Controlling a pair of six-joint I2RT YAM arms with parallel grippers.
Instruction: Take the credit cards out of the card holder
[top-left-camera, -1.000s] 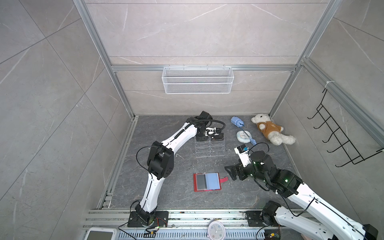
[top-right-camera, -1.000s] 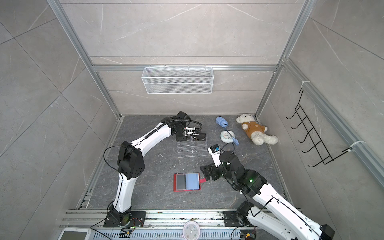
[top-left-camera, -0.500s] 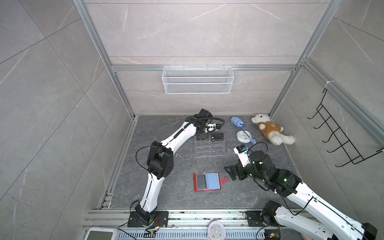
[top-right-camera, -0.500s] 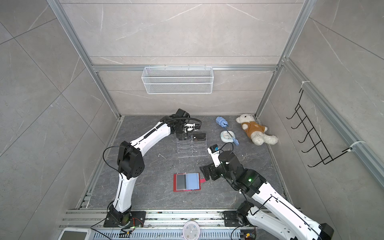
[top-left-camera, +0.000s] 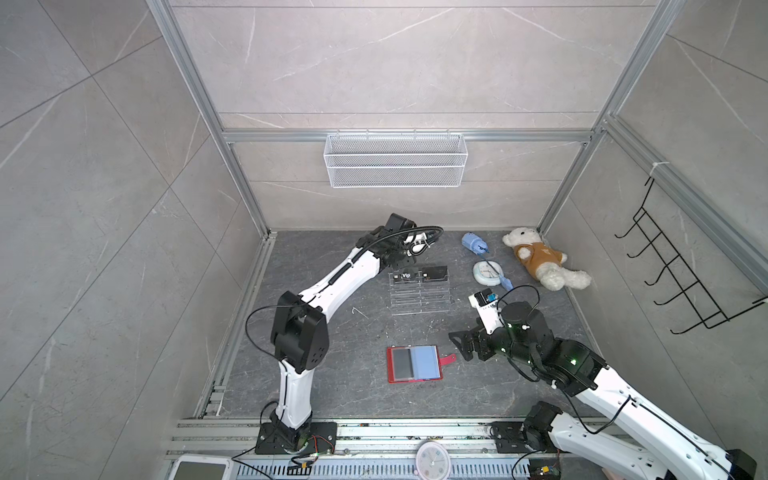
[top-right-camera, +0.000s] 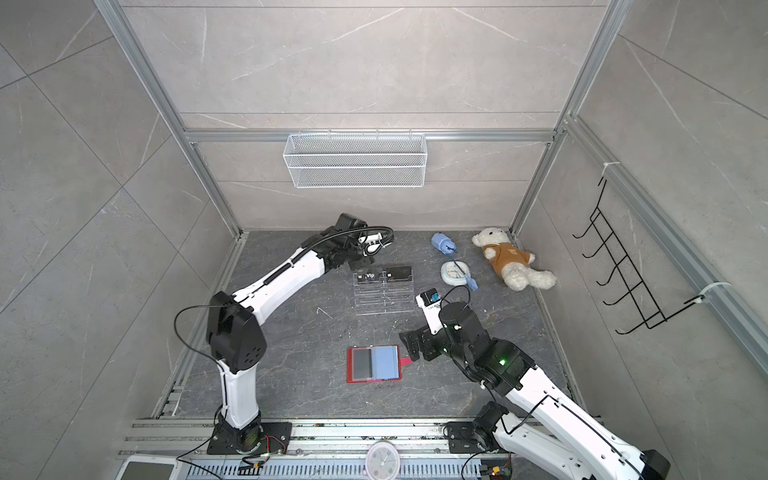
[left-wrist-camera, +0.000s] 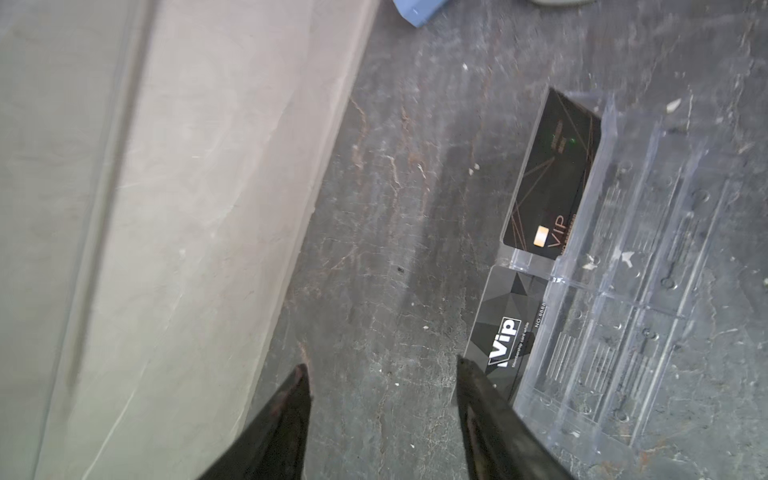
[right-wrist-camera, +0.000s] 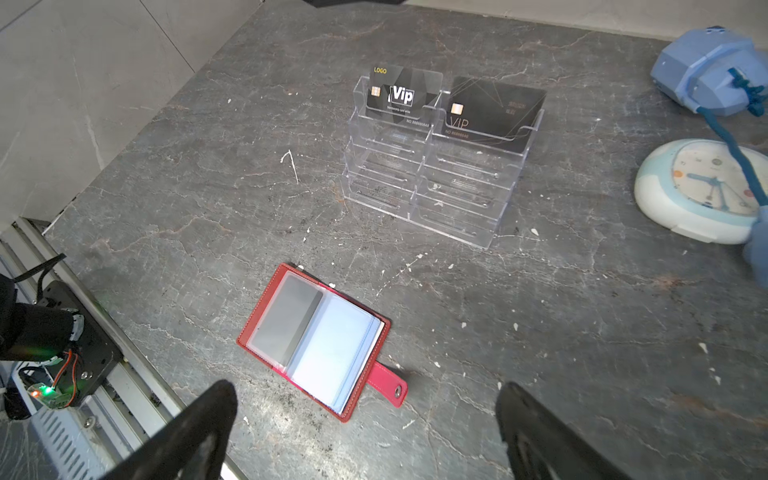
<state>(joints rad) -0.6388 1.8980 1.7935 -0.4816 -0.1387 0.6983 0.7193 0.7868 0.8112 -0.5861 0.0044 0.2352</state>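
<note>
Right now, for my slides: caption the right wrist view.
Open right pincer faces the open card holder; both credit cards sit in the clear stand.

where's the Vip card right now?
In both top views the Vip card stands in the back-row left slot of the clear acrylic stand, beside the other black card, mid-table behind the open red card holder.

The right end effector (top-right-camera: 409, 347) is over the dark tabletop (top-right-camera: 291, 386), fingers spread. The snap tab (top-right-camera: 405, 360) of the open red card holder (top-right-camera: 374, 364) lies just beside its tips. Just in front of the left end effector (top-right-camera: 360, 263) stands a clear acrylic stand (top-right-camera: 384, 297). Two black credit cards (top-right-camera: 370, 276) sit side by side in the stand's nearest row. This end effector's jaws are parted. A clock (top-right-camera: 455, 273) and a teddy bear (top-right-camera: 509, 262) lie well apart from both.
</note>
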